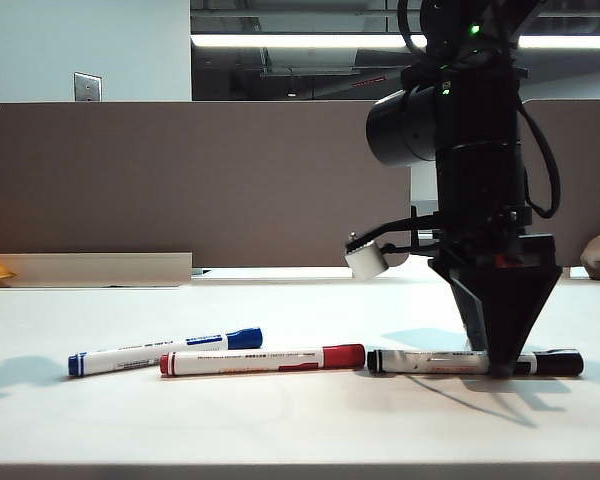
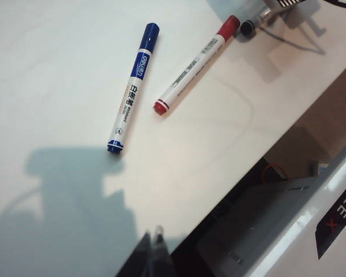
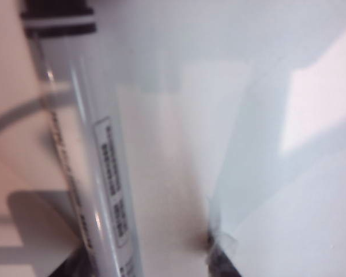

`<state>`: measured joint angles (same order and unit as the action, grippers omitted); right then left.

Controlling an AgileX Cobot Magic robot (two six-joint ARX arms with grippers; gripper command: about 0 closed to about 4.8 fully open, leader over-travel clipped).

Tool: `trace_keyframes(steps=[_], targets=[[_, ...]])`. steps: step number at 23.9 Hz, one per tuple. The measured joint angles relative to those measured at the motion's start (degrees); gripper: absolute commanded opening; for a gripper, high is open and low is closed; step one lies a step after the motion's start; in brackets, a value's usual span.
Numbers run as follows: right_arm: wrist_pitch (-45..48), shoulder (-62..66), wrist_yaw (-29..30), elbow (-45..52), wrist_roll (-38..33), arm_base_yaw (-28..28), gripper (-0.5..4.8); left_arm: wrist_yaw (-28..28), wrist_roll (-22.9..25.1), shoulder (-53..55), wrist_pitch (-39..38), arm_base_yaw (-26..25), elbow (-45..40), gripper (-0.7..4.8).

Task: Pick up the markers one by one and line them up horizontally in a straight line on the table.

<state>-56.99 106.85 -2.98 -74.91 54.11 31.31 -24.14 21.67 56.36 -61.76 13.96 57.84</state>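
Exterior view: right gripper (image 1: 501,368) straddles slim, smooth black marker (image 1: 430,361).

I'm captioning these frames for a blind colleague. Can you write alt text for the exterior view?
The right end effector is down on the black marker at the right end of a row on the white table. The red marker lies level mid-row; the blue marker, leftmost, tilts slightly.

"deli" on blue marker (image 2: 132,88) label, rest illegible

I see three white markers with small printed text: blue marker (image 1: 165,352), red marker (image 1: 263,359), black marker (image 1: 475,362), on a plain white counter (image 1: 280,420).
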Motion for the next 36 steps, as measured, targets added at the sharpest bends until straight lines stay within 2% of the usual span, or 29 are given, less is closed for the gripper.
trace_keyframes(steps=[6,14,15,17,18,20,22,23,27,29,32,36], targets=[[-1.1,0.0,-0.2,-1.0,0.0,1.3,2.66,0.2,0.4,0.0,0.0,0.0,0.0,-0.05],[-3.7,-0.2,0.0,-11.2,-2.9,1.4,2.64,1.5,1.3,0.0,0.0,0.0,0.0,-0.06],[-3.9,-0.3,0.1,-11.9,-3.2,1.4,2.42,1.6,1.5,0.0,0.0,0.0,0.0,-0.06],[-3.4,-1.3,0.2,-14.8,-6.7,1.6,0.57,1.7,2.0,-0.1,0.9,0.0,0.0,-0.05],[-3.2,-1.6,0.1,-15.6,-8.2,1.9,-0.03,1.9,2.1,-0.1,1.4,0.0,0.0,-0.05],[-1.9,-2.7,1.9,-17.6,-13.6,2.5,-0.02,2.3,2.8,0.6,2.7,0.0,0.0,0.01],[-1.0,-4.0,7.7,-18.8,-19.7,2.9,-0.02,2.7,3.0,2.1,3.6,0.0,0.0,0.7],[-1.0,-4.8,10.2,-19.2,-23.4,3.1,-0.02,3.5,3.0,3.3,4.6,0.0,0.0,0.83],[-2.6,-7.6,11.1,-19.2,-30.2,4.9,-0.02,4.9,4.5,6.6,7.2,0.0,0.0,0.87],[-4.1,-9.7,11.1,-19.2,-30.8,6.8,-0.02,4.9,6.2,8.6,8.4,0.0,0.0,0.9],[-5.9,-15.0,10.5,-19.2,-31.0,11.1,-0.02,4.9,10.5,13.7,10.6,0.0,0.0,1.25],[-6.5,-20.2,10.0,-19.2,-31.5,13.4,-0.02,4.2,16.1,17.7,11.9,0.0,0.0,1.25]])
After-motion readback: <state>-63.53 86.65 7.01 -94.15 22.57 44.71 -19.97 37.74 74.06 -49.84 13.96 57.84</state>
